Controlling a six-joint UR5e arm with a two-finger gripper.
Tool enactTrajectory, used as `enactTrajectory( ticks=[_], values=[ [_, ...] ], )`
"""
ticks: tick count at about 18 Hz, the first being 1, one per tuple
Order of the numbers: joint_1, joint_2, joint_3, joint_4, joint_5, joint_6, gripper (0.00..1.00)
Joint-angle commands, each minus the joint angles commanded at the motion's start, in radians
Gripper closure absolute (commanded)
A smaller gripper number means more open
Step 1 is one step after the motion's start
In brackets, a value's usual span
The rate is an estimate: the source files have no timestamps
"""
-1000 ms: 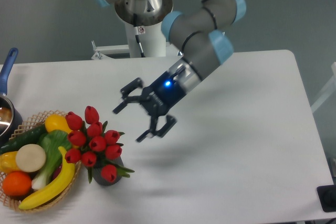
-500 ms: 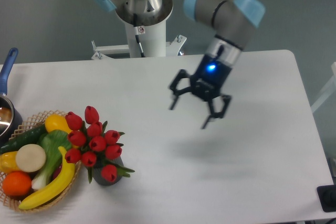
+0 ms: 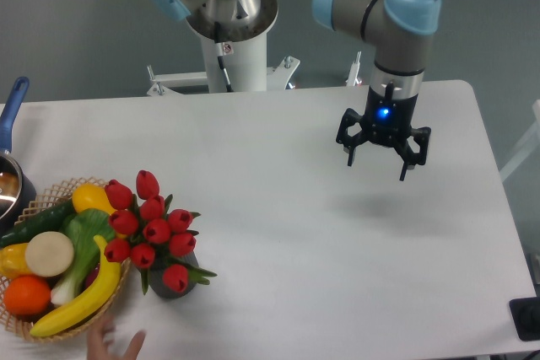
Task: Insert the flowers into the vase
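The flowers (image 3: 153, 231) stand in the vase (image 3: 173, 282) near the table's (image 3: 278, 233) front left, just beside the wicker basket (image 3: 51, 326), so the insertion looks done. The gripper (image 3: 384, 158) hangs well apart over the right side, fingers spread and empty. A hand (image 3: 114, 345) shows at the bottom edge. Probably nothing remains but to stay clear.

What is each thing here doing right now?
flowers: standing upright in the vase.
vase: upright on the table, mostly hidden by blooms.
gripper: open, empty, above the table's right side.
fruit basket: full of fruit and vegetables.
pot: at the left edge, partly out of view.
hand: reaching in at the bottom edge.
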Motion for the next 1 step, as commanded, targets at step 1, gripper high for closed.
enactTrajectory(
  ticks=[1],
  values=[
    [0.0,0.002,0.0,0.0,0.002,-0.002,0.0]
  ],
)
